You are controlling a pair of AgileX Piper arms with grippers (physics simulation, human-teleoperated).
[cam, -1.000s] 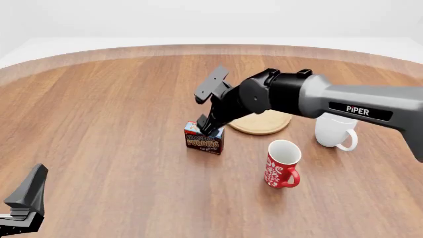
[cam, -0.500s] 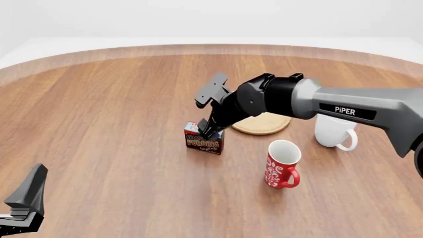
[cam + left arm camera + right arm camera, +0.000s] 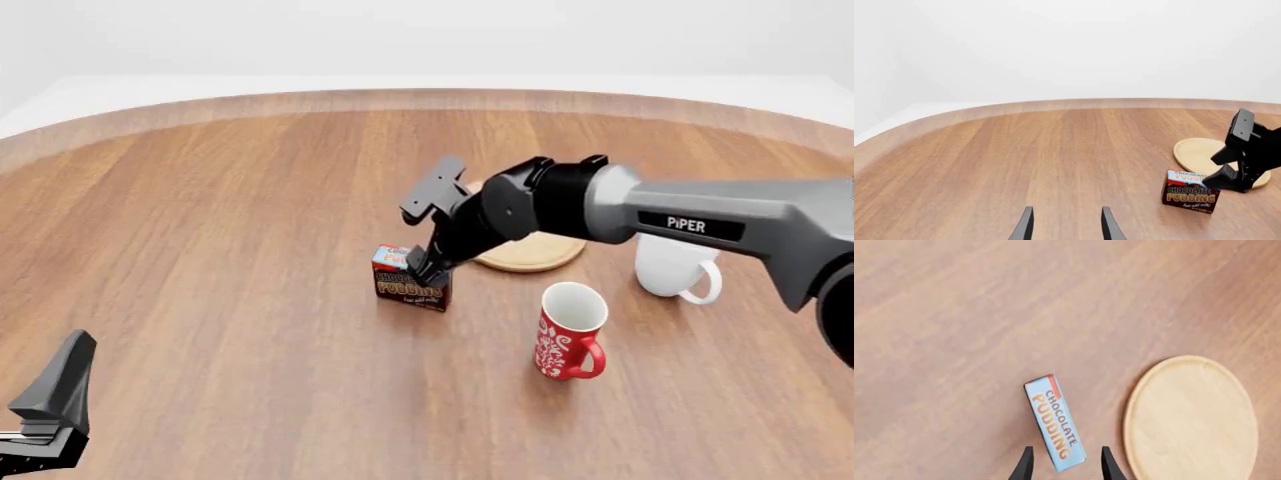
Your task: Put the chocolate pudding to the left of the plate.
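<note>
At frame centre our right hand (image 3: 424, 266) straddles the chocolate pudding (image 3: 408, 279) with parted fingers, partly hiding the plate (image 3: 534, 252) behind.

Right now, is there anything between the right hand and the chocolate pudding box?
Nothing visible. In the right wrist view the right hand is open and the chocolate pudding runs straight into the gap between its fingers, with only bare table around it. The plate lies off to one side, apart from the box.
</note>
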